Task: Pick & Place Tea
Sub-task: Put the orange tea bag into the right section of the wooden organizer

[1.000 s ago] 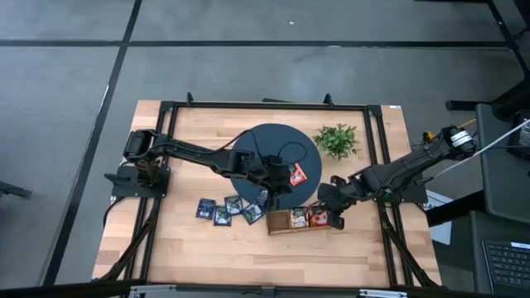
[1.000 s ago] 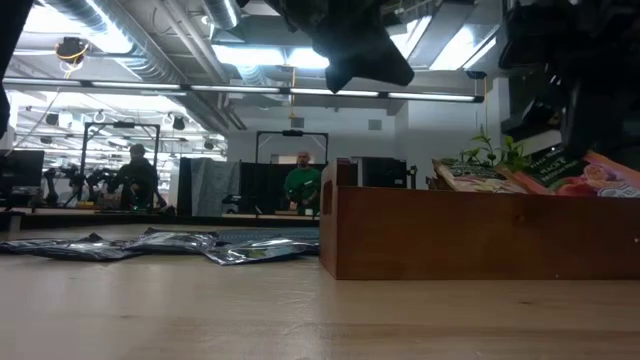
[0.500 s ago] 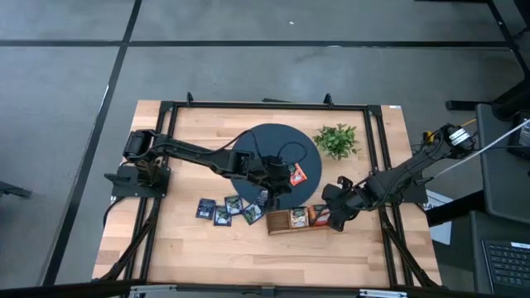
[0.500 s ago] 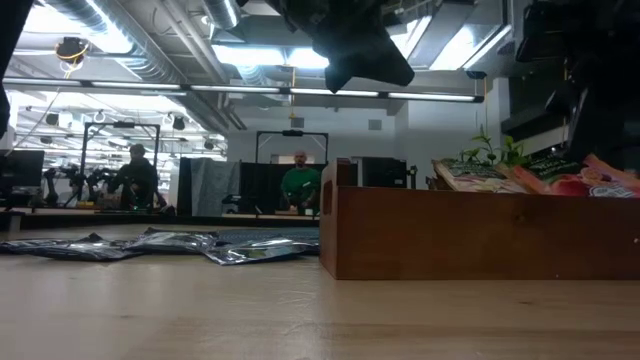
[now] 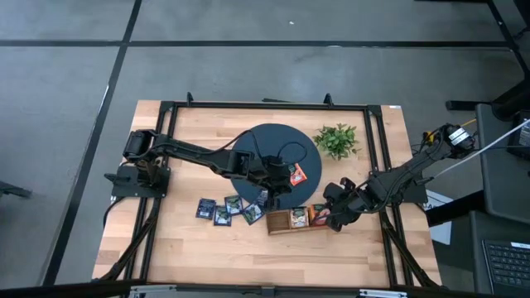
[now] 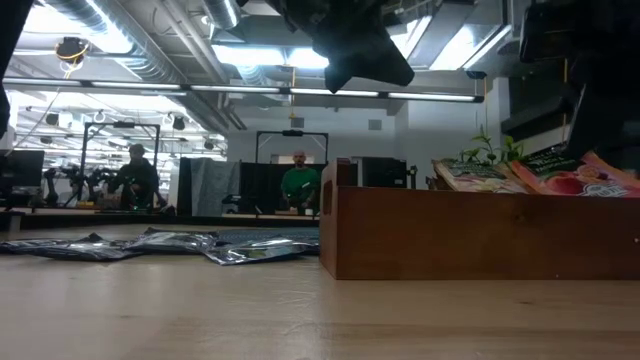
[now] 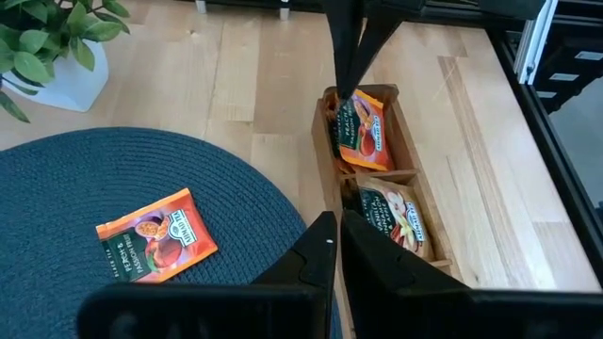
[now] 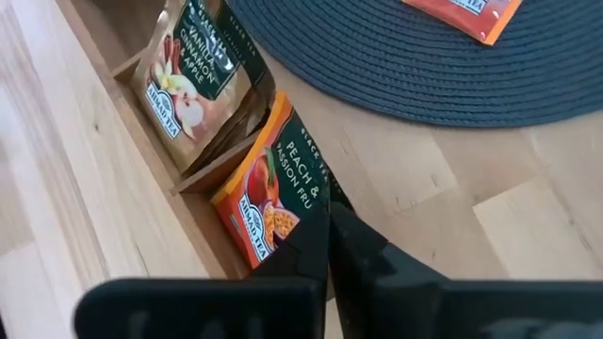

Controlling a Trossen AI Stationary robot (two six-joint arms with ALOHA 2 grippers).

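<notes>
A narrow wooden tray (image 5: 279, 222) lies near the table's front edge. A beige tea sachet (image 8: 184, 80) and an orange peach sachet (image 8: 268, 193) lean in two of its compartments. Another orange sachet (image 5: 298, 174) lies flat on the round dark mat (image 5: 273, 149). Several dark sachets (image 5: 232, 209) lie on the wood to the left of the tray. My right gripper (image 8: 328, 215) is shut at the tray's right end, against the peach sachet. My left gripper (image 7: 332, 221) hangs shut over the mat's near edge and holds nothing. My right gripper's shut fingertips (image 7: 345, 87) meet the peach sachet at its dark-bordered edge (image 8: 316, 184). They come from above, slanting down from the table's right side. Whether the edge lies between the fingers I cannot tell. The sachet leans in the tray's right compartment, its upper part above the wall.
A small green plant in a white pot (image 5: 337, 139) stands at the back right beside the mat. A black metal frame (image 5: 377, 157) runs around the tabletop. Bare wood shows along the front edge (image 5: 248, 252). People stand in the room beyond the table (image 6: 300, 185).
My right gripper has gone a little toward the table's near edge, to the tray's right end, and has rolled about its own axis. The peach sachet in the tray has dipped and then tilted up again.
</notes>
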